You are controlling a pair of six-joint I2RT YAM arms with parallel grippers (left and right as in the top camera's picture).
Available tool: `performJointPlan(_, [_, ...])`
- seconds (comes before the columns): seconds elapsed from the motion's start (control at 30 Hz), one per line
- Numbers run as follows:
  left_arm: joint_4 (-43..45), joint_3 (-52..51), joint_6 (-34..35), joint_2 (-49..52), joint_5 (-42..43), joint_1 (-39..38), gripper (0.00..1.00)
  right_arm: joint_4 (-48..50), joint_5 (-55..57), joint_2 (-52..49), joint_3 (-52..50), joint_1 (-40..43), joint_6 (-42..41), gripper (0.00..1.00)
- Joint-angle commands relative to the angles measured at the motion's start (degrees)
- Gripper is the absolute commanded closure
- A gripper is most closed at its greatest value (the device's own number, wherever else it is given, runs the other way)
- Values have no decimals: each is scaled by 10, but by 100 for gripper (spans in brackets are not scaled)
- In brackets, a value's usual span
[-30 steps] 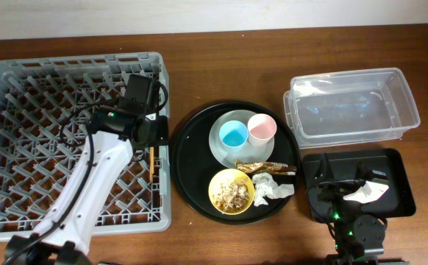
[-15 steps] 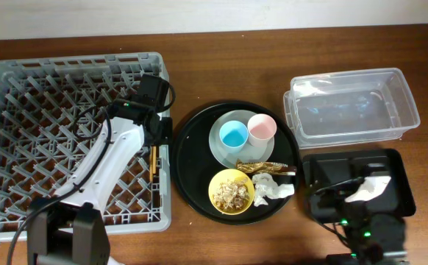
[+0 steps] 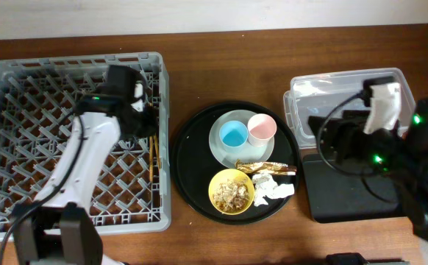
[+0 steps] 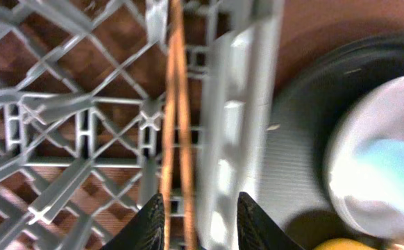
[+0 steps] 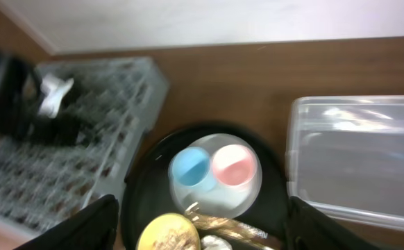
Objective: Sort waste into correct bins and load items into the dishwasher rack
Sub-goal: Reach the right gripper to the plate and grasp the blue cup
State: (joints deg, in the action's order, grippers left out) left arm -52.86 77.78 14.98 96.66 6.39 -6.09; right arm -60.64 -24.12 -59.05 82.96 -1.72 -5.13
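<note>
While both arms hang off the round black tray [image 3: 188,173], chopsticks [image 3: 153,153] are already in the rack [image 3: 23,81], lying flat just inside its right wall, long axis running front-to-back. Left pincer [image 4: 202,226] hovers above them, fingers spread, nothing gripped; chopsticks pass below by its left finger, not pinched. Right pincer [image 5: 202,215] is up high over the bins, fingers wide apart and empty too, though that view's blurry. Everything left sits on the round tray in the middle of the bench [image 3: 221,59]: blue cup [image 3: 234,134] and pink cup [image 3: 261,128] side by side, touching, on the plate [image 3: 223,154]; yellow bowl [image 3: 214,190] w/ scraps [image 3: 232,193] in front; wrapper [image 3: 267,168] and tissue [image 3: 273,190] at the front-right. Key bit, imo: the waste lies to the right pincer's left and toward the front, nearer that arm than the other, and right beside the clear tub [image 3: 346,81] and small black tray [image 3: 346,202]. Wrapper's long axis runs side to side, so closing across its narrow width looks best. Cups sit off the left pincer's right, closer to the rack, but the right arm's the likelier pick for them.
</note>
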Motion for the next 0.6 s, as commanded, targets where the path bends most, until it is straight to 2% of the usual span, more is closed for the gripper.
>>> performJointPlan(0.0, [-12, 36, -3, -72, 140, 37, 55, -29, -9, -75, 6, -67, 39, 29])
performJointPlan(0.07, [-19, 36, -3, -97, 139, 43, 25, -31, 41, -125, 6, -134, 48, 31])
performJointPlan(0.1, [-24, 36, -3, -110, 140, 46, 18, -27, 70, -151, 6, -172, 49, 31])
performJointPlan(0.2, [-47, 36, -3, -134, 137, 52, 17, -14, 158, -221, 6, -257, 49, 32])
performJointPlan(0.3, [-70, 35, -6, -143, 116, 51, 17, 11, 192, -288, 6, -306, 49, 34])
performJointPlan(0.57, [-95, 35, -14, -143, 88, 51, 20, 87, 221, -430, 6, -324, 49, 43])
